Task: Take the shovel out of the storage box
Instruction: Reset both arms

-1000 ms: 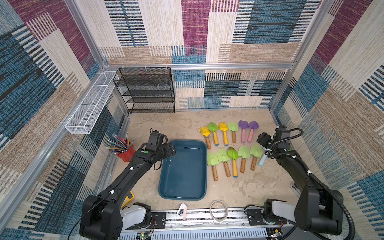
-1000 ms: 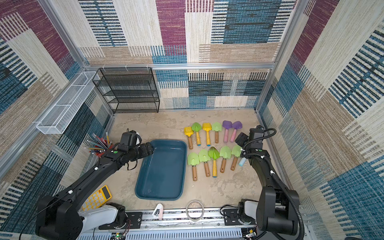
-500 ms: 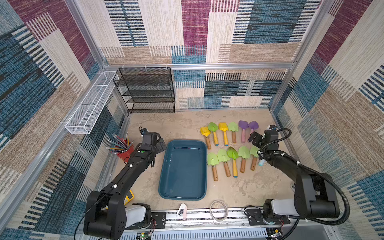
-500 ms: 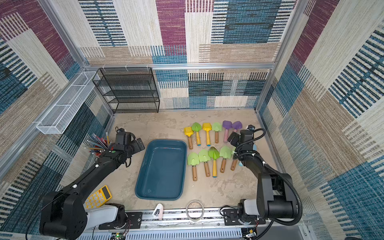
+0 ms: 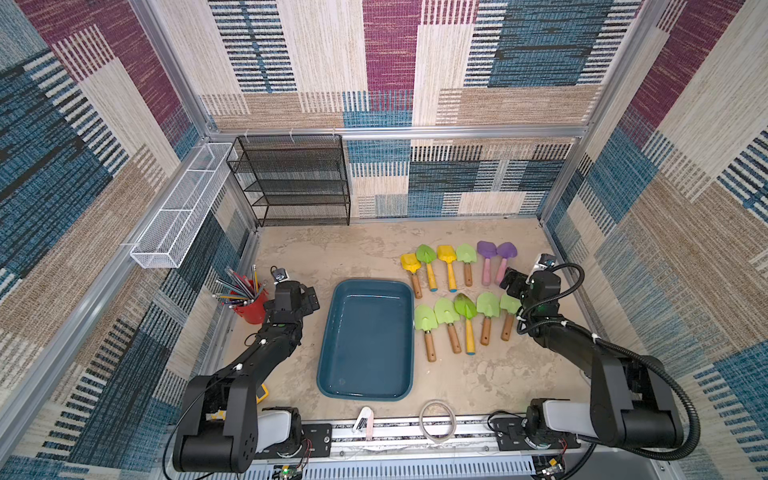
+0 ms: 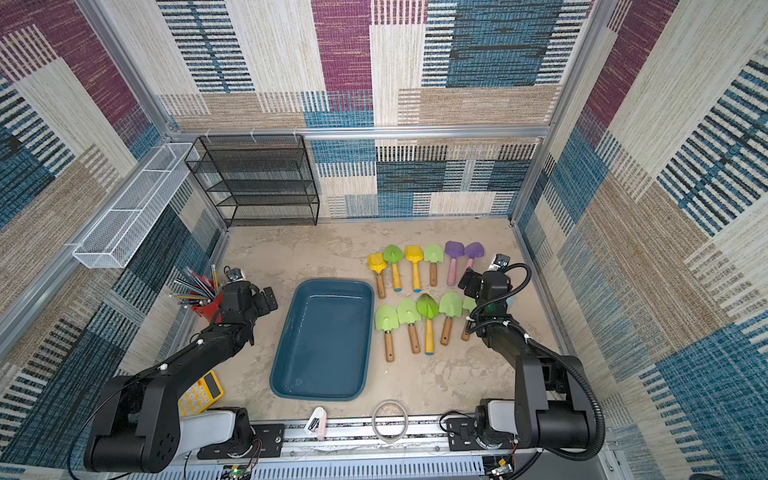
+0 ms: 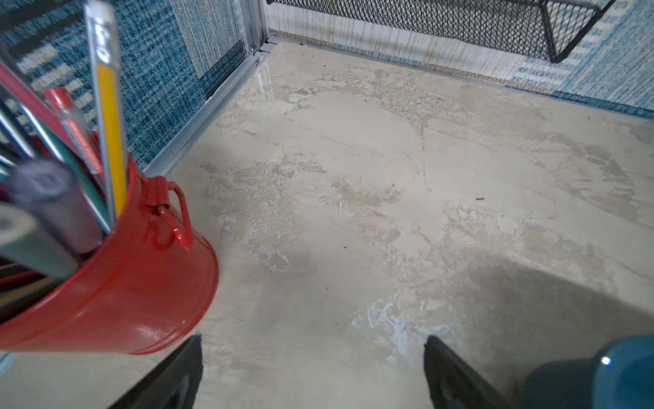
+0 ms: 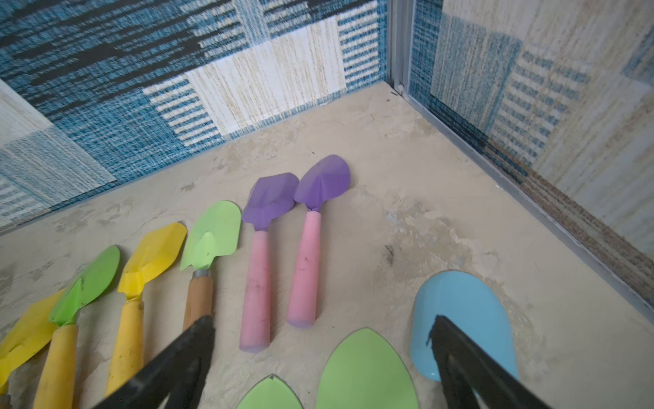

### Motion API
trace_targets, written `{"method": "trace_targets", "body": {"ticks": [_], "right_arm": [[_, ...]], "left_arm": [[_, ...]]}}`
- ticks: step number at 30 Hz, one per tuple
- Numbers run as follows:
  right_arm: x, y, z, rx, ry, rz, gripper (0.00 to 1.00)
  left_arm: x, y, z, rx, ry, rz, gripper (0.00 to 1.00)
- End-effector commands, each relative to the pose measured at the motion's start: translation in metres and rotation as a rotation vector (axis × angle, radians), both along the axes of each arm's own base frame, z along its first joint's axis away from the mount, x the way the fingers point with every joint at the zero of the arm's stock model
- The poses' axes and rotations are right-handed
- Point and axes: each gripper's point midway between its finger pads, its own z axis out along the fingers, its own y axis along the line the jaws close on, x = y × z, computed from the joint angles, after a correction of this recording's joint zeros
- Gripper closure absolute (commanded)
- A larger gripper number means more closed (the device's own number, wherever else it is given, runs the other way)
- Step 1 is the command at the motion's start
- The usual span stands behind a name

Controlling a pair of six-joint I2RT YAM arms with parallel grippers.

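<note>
Storage box (image 5: 365, 345) lies empty at mid-table, no shovel visible on its glossy teal floor in both top views; nearest the rail sit a pale ring (image 5: 421, 417) and a yellow calculator (image 6: 199, 392); beyond them, both arms flank the tub with nothing in hand; the left gripper (image 7: 313, 341), jaws spread wide, hovers over bare table between a red pencil cup (image 7: 124, 283) and the box's corner; the right gripper (image 8: 322, 322), likewise released, hangs above a blue shovel (image 8: 456, 304) lying on the table; alongside run a near row of green shovels (image 5: 444, 311) and a far row (image 5: 446, 252) of yellow, green and purple ones, all outside the box; a black mesh rack (image 5: 291, 183) stands at the back wall; removal appears complete, with only the arms' retreat seemingly left.
</note>
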Motion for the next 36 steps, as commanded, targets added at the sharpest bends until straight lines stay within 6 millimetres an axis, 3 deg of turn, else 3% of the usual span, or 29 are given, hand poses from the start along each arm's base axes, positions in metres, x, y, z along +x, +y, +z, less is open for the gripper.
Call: {"method": "trace_targets", "body": {"ticks": [1,8,13,19,36], "right_arm": [[0.007,0.006,0.027,-0.061,-0.135,0.051,0.04],[0.001,0.005,0.029,-0.138,-0.195,0.064,0.05],[-0.006,0.012,0.026,-0.152,-0.238,0.111,0.04],[-0.014,0.013,0.027,-0.175,-0.277,0.121,0.04],[-0.019,0.033,0.007,-0.204,-0.329,0.245,0.02]], "left_arm": [[0.021,-0.008,0.013,0.032,-0.120,-0.120,0.01],[0.032,-0.014,0.019,0.038,-0.212,-0.243,0.01],[0.032,-0.020,0.002,0.003,-0.298,-0.312,0.01],[0.037,-0.039,-0.001,-0.036,-0.249,-0.449,0.01],[0.040,-0.041,-0.002,-0.036,-0.236,-0.461,0.01]]}}
